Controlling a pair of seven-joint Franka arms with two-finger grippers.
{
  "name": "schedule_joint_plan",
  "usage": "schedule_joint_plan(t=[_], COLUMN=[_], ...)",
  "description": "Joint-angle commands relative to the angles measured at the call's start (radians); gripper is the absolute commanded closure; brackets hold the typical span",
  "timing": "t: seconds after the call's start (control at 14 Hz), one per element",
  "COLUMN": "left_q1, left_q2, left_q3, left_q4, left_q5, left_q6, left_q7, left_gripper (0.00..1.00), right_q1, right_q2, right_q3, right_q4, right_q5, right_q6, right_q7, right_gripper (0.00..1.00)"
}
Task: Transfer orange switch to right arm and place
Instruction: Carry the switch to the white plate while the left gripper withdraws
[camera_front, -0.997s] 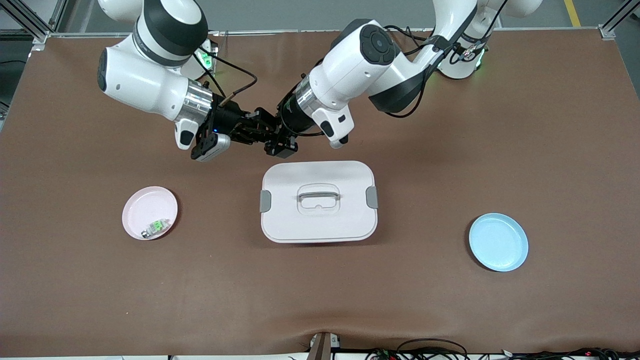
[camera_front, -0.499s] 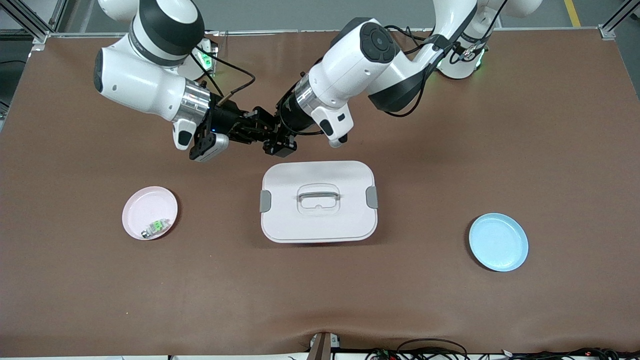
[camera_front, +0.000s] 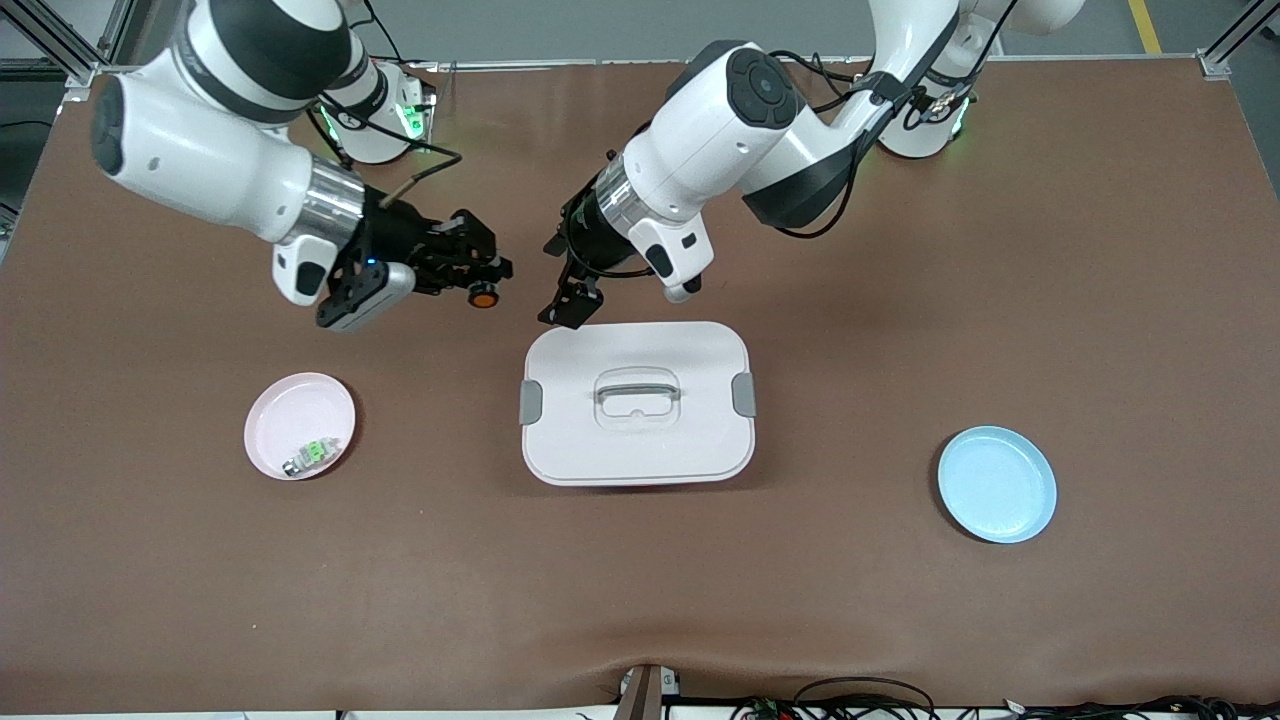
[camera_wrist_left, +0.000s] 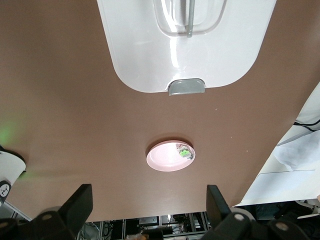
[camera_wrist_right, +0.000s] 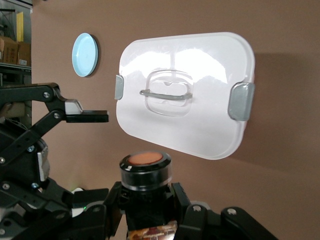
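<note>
Orange switch (camera_front: 485, 295) sits clamped in the right gripper (camera_front: 478, 281) above bare brown table (camera_front: 900, 300), just apart from the left gripper (camera_front: 566, 297), whose jaws gape wide over the white lidded box's (camera_front: 636, 403) edge, with open mat around both plates.

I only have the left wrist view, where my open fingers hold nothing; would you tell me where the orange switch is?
Observer: The right gripper is shut on the orange switch, over bare table.
Operator: Thank you. Where is the left gripper?
Observer: The left gripper hangs open just off a corner of the white lidded box.
Operator: Is there any plate besides the pink plate?
Observer: Yes, a blue plate lies toward the left arm's end.
</note>
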Motion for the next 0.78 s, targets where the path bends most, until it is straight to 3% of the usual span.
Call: schedule_joint_plan(t=[0.0,0.14,0.36,0.71], left_q1=[0.013,0.03,0.064,0.085], left_q2=[-0.014,-0.018,-0.066,-0.106], left_q3=[0.001,0.002,0.007,0.006], left_q4=[-0.009,-0.027,-0.095,-0.133], left_q5=[0.018,0.018,0.073,0.404], left_q6=[-0.005,-0.013,-0.016,-0.212], left_q7=[0.107,0.225,0.359,0.453], left_gripper=[0.0,0.0,0.0,0.0], right_q1=[-0.065,-0.114,-0.16,-0.238], right_q2=[-0.003,0.001,0.006,0.084], right_q3=[0.009,0.007,0.009,0.009], right_q4=[0.013,0.01,0.013,0.012], right_q5=[-0.041,-0.079,-0.262,-0.478], right_q6=[-0.052,-0.08,-0.094,-0.094], right_q7=[-0.203,-0.348,-0.467,-0.719], right_gripper=[1.0,1.0,1.0,1.0])
